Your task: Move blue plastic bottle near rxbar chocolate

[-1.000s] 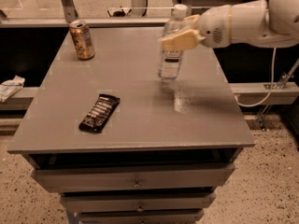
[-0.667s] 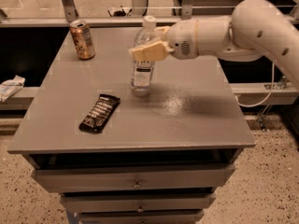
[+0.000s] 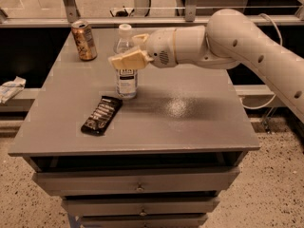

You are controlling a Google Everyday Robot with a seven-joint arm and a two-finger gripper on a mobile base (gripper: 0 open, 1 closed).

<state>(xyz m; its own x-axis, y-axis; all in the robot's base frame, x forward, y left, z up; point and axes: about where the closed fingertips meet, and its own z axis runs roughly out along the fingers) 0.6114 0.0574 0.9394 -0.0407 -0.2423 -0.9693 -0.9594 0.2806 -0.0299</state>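
Note:
The blue plastic bottle, clear with a white cap and a white-and-dark label, stands upright on the grey table top, just above and right of the rxbar chocolate, a flat black bar lying at an angle. My gripper reaches in from the right, and its cream fingers are shut around the bottle's upper body. The white arm stretches away to the upper right.
A copper-brown drink can stands at the table's back left corner. The table is a drawer cabinet with drawers below its front edge. A metal rail runs behind it. A white packet lies at the left edge.
My gripper has carried the bottle leftward across the table, from the right middle to a spot next to the black bar.

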